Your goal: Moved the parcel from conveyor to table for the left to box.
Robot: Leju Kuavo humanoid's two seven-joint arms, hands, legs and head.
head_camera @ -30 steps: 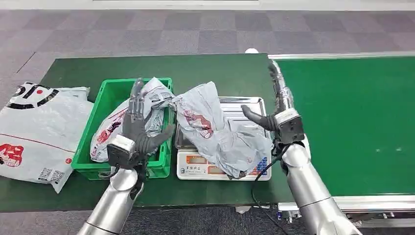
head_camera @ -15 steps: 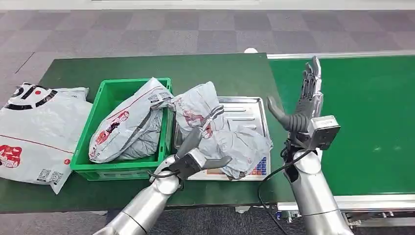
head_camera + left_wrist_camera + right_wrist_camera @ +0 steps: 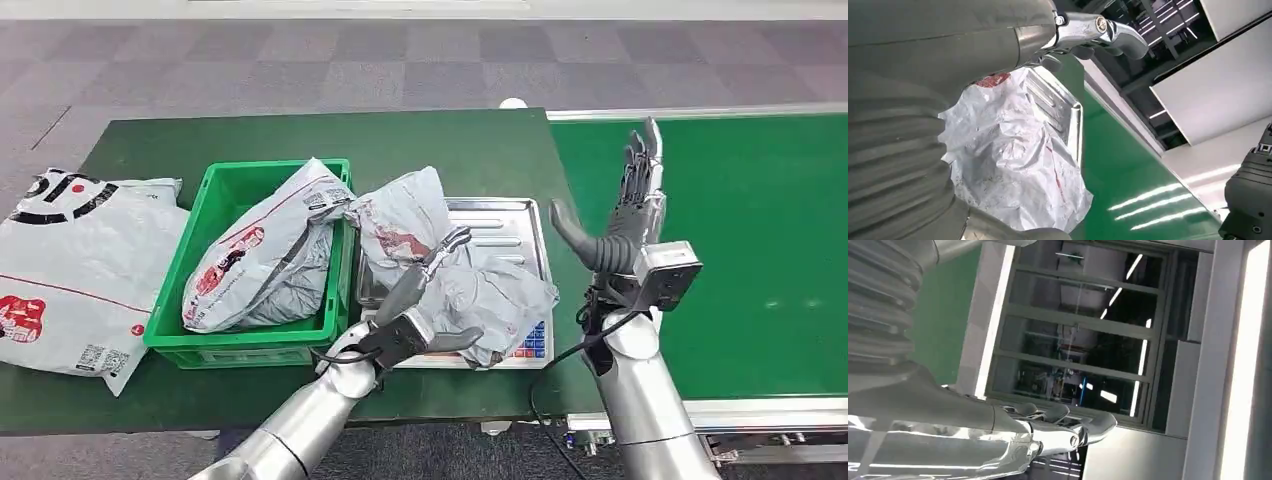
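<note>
The left hand point(image 3: 420, 315) rests on the grey parcel point(image 3: 470, 290) atop the scale point(image 3: 520, 225) — fingers spread; the right hand point(image 3: 625, 225) is raised beside it — fingers apart, empty.

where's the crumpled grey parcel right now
In the head view the parcel lies on the scale, just right of the green bin, with the left hand reaching onto its near side.

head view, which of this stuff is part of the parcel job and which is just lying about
In the job:
parcel on the scale
left hand at the parcel
right hand, raised and holding nothing
crate
conveyor

Lying about:
bag in the crate
big bag on the table
</note>
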